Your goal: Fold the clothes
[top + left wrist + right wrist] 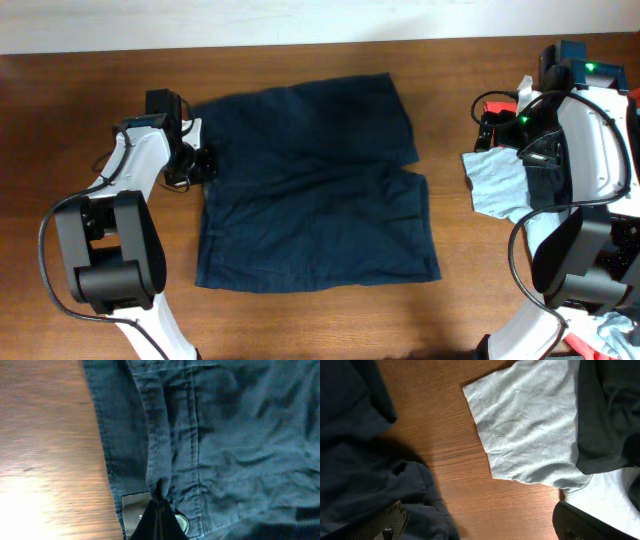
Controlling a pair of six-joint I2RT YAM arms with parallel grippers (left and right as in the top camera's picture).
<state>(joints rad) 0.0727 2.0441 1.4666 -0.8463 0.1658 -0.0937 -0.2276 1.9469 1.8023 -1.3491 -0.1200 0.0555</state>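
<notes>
Pinching a ridge of wrinkled navy woven shorts [315, 190], left claw [159, 506] (right claw [480, 522] wide, near soft pale-blue T-shirt [530, 425])

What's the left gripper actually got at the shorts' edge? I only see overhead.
Observer: The left wrist view shows the left gripper shut on a pinched ridge of the shorts fabric.
Operator: Anything near the pinch?
Observer: A metal button sits right beside it.
Operator: Right gripper holding anything?
Observer: No. The right gripper is open over bare table. The sleeve of the light blue T-shirt lies ahead of it, not between the jaws.
</notes>
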